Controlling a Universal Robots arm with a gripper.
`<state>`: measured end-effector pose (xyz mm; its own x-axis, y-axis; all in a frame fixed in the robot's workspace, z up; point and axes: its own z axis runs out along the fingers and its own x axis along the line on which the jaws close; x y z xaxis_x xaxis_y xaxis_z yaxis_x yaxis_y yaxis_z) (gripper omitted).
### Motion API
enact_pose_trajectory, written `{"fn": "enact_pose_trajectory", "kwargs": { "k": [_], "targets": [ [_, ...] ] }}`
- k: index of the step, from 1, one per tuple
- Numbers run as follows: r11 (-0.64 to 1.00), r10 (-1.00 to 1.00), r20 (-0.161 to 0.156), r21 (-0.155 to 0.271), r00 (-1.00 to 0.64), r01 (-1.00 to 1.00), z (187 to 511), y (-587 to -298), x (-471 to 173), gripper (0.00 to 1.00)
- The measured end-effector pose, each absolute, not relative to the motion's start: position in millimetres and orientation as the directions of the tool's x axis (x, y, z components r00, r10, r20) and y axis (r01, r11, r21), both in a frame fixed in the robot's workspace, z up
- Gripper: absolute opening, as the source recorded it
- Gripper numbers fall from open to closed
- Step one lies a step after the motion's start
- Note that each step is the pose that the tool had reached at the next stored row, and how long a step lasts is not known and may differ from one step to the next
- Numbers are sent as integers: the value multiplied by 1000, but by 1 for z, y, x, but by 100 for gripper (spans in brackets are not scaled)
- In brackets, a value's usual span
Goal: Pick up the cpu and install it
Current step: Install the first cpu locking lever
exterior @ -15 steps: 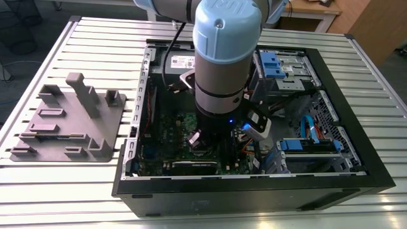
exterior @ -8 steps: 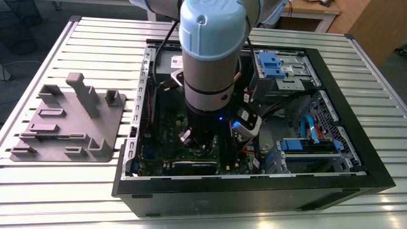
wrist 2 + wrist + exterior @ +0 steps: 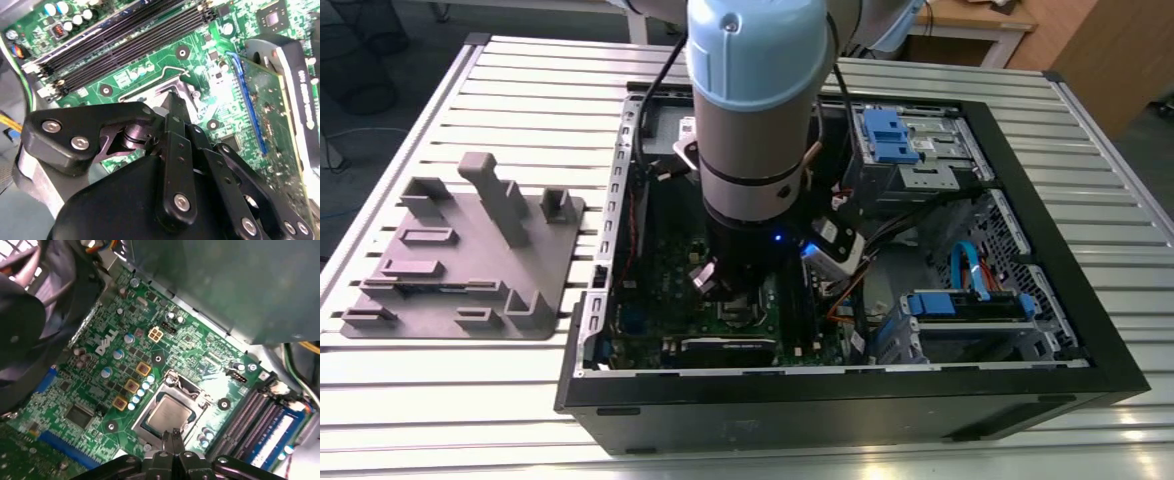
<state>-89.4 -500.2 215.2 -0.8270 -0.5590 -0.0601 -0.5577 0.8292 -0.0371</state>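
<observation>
The cpu [image 3: 167,414], a pale silver square chip, lies flat in the socket frame [image 3: 188,385] on the green motherboard [image 3: 100,375]. In the first wrist view my gripper [image 3: 173,436] hangs just over the chip's near edge. Its black fingers are pressed together with nothing between them. The second wrist view shows the same shut fingers [image 3: 176,125] over the socket [image 3: 165,90], whose wire lever [image 3: 172,70] stands free. In the exterior view the arm [image 3: 754,130] reaches down into the open computer case [image 3: 1067,250] above the motherboard's middle.
A grey plastic tray [image 3: 467,260] with upright posts lies on the slatted table [image 3: 454,410] at the exterior view's left. Memory slots [image 3: 260,420], a graphics card [image 3: 265,100], blue drive bays [image 3: 901,135] and loose cables [image 3: 961,260] crowd the case around the socket.
</observation>
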Motion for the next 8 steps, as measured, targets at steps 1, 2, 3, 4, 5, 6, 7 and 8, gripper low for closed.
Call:
{"fn": "enact_pose_trajectory", "kwargs": {
  "k": [1,2,3,4,5,6,7,8],
  "targets": [
    [829,-559,-61,-38,-827,-557,218,-500,-89,11],
    [829,-559,-62,-38,-827,-557,218,-500,-89,11],
    [829,-559,-62,-39,-827,-557,218,-500,-89,11],
    [830,-558,-62,-39,-827,-557,218,-500,-89,11],
    [830,-558,-62,-39,-827,-557,218,-500,-89,11],
    [830,-558,-62,-39,-827,-557,218,-500,-89,11],
    [830,-558,-62,-39,-827,-557,218,-500,-89,11],
    [830,-558,-62,-39,-827,-557,218,-500,-89,11]
  ]
}}
